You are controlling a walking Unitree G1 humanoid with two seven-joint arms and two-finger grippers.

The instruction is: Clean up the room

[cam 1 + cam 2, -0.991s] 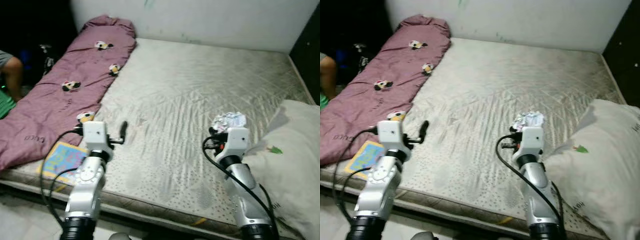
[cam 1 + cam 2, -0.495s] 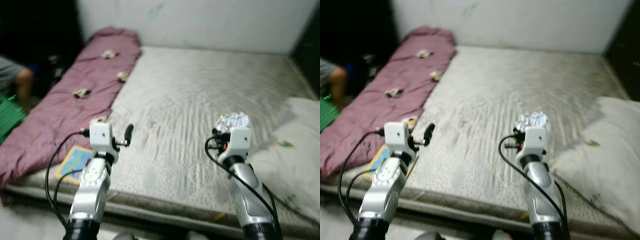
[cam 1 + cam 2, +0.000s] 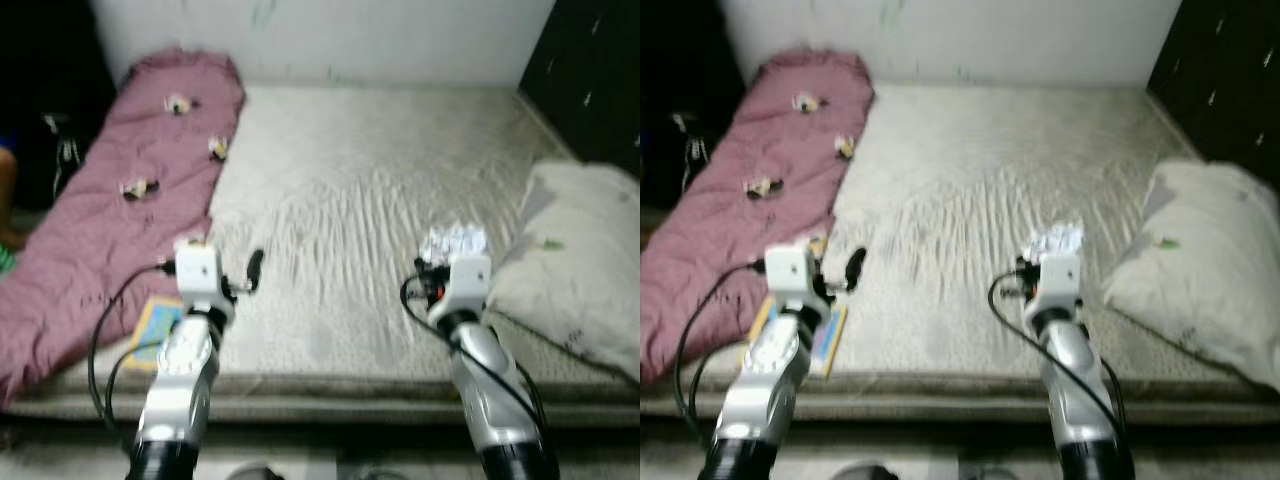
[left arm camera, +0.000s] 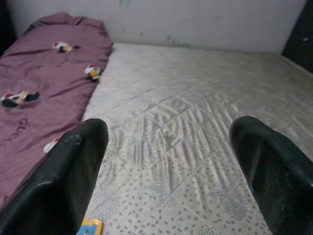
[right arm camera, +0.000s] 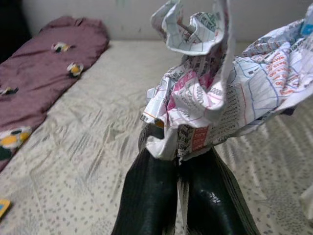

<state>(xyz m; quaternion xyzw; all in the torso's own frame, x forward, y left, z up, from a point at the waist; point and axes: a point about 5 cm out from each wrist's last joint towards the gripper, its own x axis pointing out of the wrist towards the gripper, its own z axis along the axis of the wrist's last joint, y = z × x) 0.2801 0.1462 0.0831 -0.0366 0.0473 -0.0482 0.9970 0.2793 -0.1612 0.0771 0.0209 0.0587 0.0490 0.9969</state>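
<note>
Above the mattress (image 3: 360,180) front edge: right gripper (image 5: 181,161) clamped on crumpled paper (image 5: 220,98), wad upright past its fingertips; left gripper (image 4: 171,161) spread wide, empty, book (image 3: 155,322) just beneath it.

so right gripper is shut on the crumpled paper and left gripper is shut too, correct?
Half right. The right gripper is shut on the crumpled paper, but the left gripper is open: the left wrist view shows its fingers wide apart with nothing between them.

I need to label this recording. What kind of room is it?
Most likely a bedroom: a bare mattress, a purple blanket along its side and a white pillow.
</note>
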